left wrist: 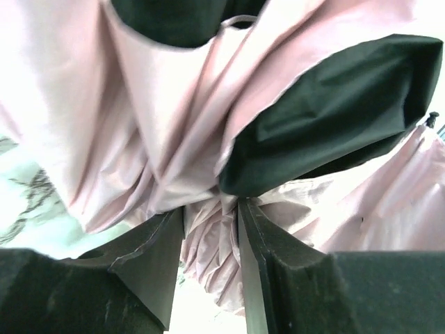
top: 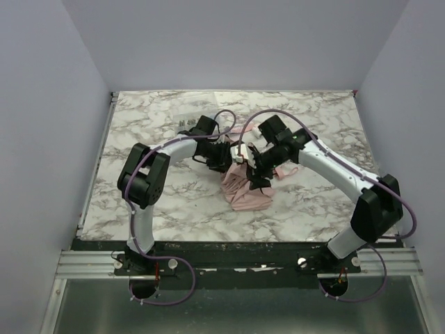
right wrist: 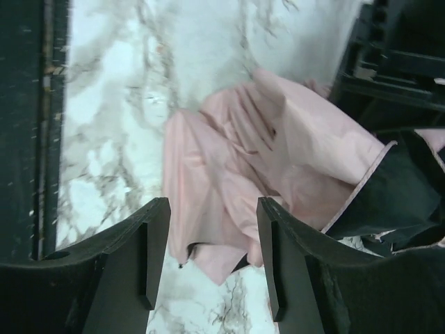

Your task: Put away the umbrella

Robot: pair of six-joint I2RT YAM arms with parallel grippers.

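The umbrella [top: 247, 191] lies collapsed as a heap of pale pink fabric in the middle of the marble table [top: 139, 132], both arms meeting over its far end. My left gripper [top: 234, 158] comes in from the left. In the left wrist view its fingers [left wrist: 156, 257] are closed on a gathered bunch of pink canopy [left wrist: 208, 236], and folds with dark lining [left wrist: 327, 118] hang above. My right gripper [top: 256, 172] hovers just right of it, over the fabric. In the right wrist view the right gripper [right wrist: 212, 205] stands open above the pink cloth [right wrist: 229, 160], gripping nothing.
A few small dark pieces [top: 186, 124] lie near the table's back left. Pale walls close in the table on three sides. The black rail [right wrist: 28, 125] of the near edge shows at the left of the right wrist view.
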